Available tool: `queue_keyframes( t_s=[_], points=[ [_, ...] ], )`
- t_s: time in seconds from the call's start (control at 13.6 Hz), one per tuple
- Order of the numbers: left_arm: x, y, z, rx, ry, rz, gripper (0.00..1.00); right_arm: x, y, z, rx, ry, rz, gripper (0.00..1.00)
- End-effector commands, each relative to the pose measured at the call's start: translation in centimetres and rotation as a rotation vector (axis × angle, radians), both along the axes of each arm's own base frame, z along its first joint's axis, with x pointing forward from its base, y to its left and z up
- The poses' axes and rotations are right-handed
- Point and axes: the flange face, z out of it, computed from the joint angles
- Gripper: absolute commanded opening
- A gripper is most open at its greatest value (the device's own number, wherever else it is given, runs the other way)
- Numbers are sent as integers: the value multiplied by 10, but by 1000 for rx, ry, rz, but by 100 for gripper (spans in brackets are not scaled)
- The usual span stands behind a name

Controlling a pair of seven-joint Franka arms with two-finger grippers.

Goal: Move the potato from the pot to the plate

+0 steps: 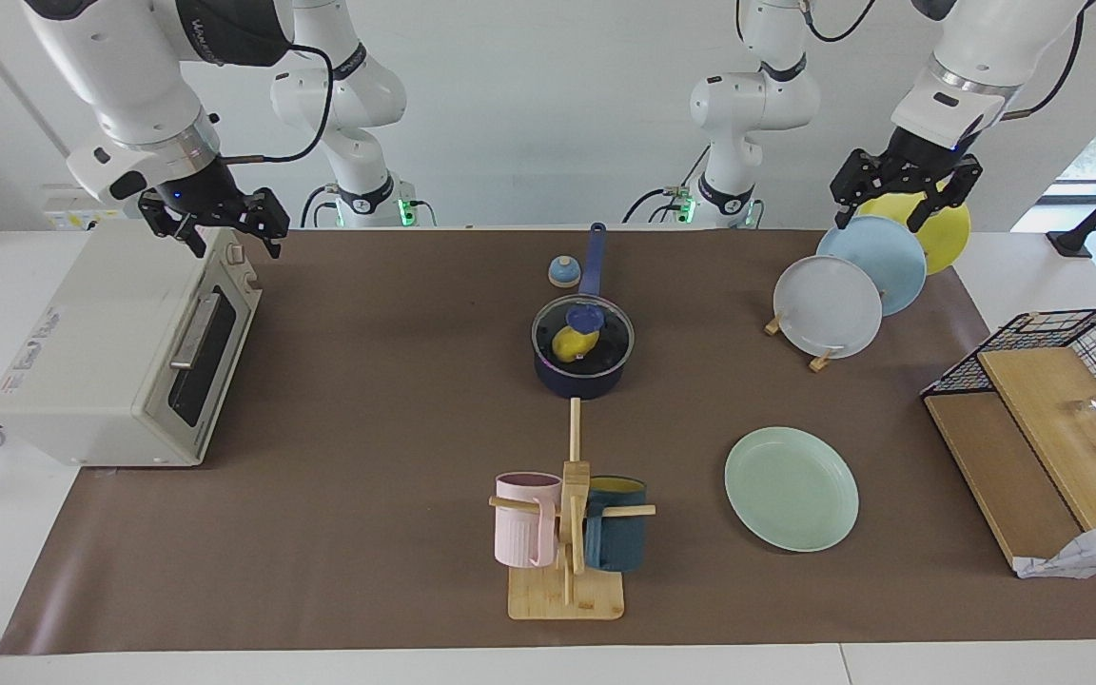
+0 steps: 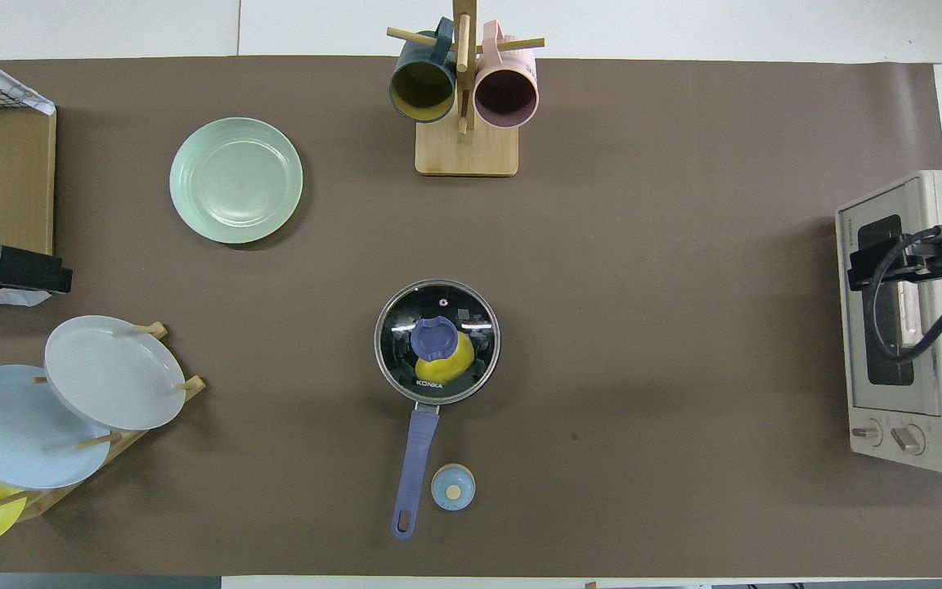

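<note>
The navy pot point(image 1: 582, 377) stands mid-table with its long blue handle point(image 2: 414, 470) pointing toward the robots. A glass lid with a blue knob point(image 2: 437, 337) covers it. The yellow potato point(image 1: 569, 344) lies inside, seen through the lid, and also shows in the overhead view point(image 2: 456, 365). The mint-green plate point(image 1: 792, 488) lies flat and empty, farther from the robots than the pot, toward the left arm's end; it also shows in the overhead view point(image 2: 235, 180). My left gripper point(image 1: 890, 211) hangs open near the plate rack. My right gripper point(image 1: 234, 236) hangs open over the toaster oven.
A toaster oven point(image 1: 120, 352) stands at the right arm's end. A wooden rack holds grey point(image 1: 827, 306), light blue point(image 1: 876, 262) and yellow plates. A mug tree point(image 1: 567, 533) carries a pink and a teal mug. A small blue round object point(image 1: 563, 272) lies beside the pot handle. A wire basket point(image 1: 1062, 381) stands at the left arm's end.
</note>
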Motion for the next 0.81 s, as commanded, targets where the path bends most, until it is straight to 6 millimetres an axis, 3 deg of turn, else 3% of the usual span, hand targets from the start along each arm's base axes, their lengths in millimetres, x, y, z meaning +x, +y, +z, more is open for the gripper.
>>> queue_keyframes(
  t_s=[0.0,0.73],
  points=[
    [-5,2,4,-9,-15,2,100,-3,1,3,20,-9,24,100],
    [-6,-1,2,-6,-6,-3,100,-4,3,-1,31,-9,25,100]
  ],
)
